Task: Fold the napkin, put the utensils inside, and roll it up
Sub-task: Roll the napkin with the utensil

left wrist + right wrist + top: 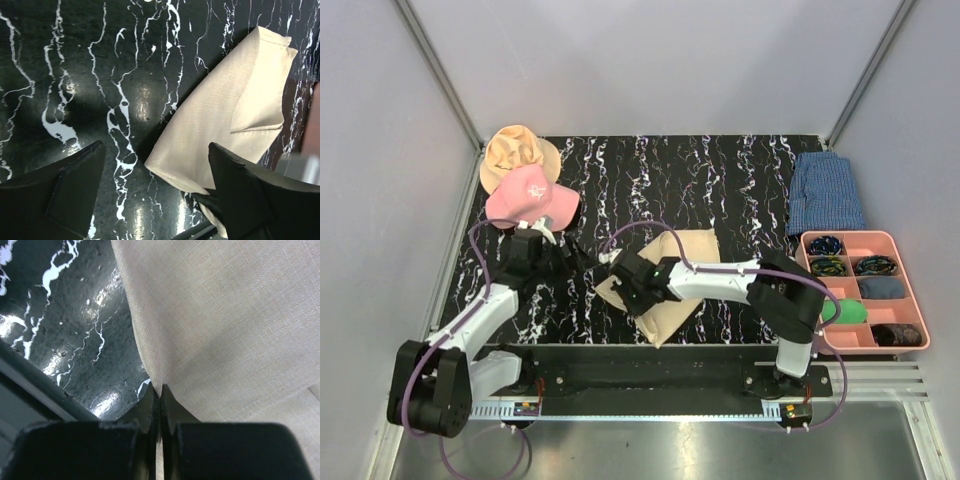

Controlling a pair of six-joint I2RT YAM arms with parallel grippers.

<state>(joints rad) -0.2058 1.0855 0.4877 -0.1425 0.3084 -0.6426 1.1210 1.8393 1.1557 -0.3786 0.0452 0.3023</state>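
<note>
Right jaws pinching napkin [225, 330] edge, napkin partly under arm [720, 278], left jaws spread

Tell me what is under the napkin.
Only the black marbled table shows around the napkin. The right gripper pinches its edge. Anything beneath the cloth or inside its fold is covered.

A pink cap [530, 196] overlapped a tan hat [512, 148] at the black surface's [720, 180] far left; a blue cloth [826, 192] lay beyond a pink tray [863, 236] at right
</note>
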